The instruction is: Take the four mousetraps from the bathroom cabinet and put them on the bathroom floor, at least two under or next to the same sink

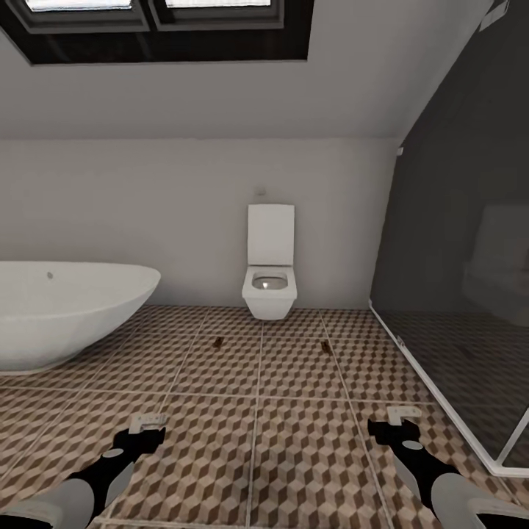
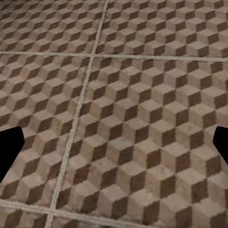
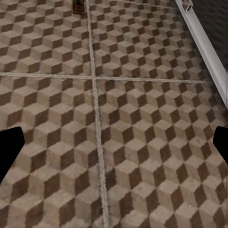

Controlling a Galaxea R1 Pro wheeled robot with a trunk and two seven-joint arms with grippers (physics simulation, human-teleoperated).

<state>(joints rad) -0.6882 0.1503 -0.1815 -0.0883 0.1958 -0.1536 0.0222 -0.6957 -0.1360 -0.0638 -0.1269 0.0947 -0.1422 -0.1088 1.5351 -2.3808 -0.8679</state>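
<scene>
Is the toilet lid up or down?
Up. The lid stands upright against the wall, and the open bowl shows below it.

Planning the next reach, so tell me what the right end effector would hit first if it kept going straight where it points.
Most likely the bare tiled floor; the mousetrap lies further ahead, though depth is unclear.
</scene>
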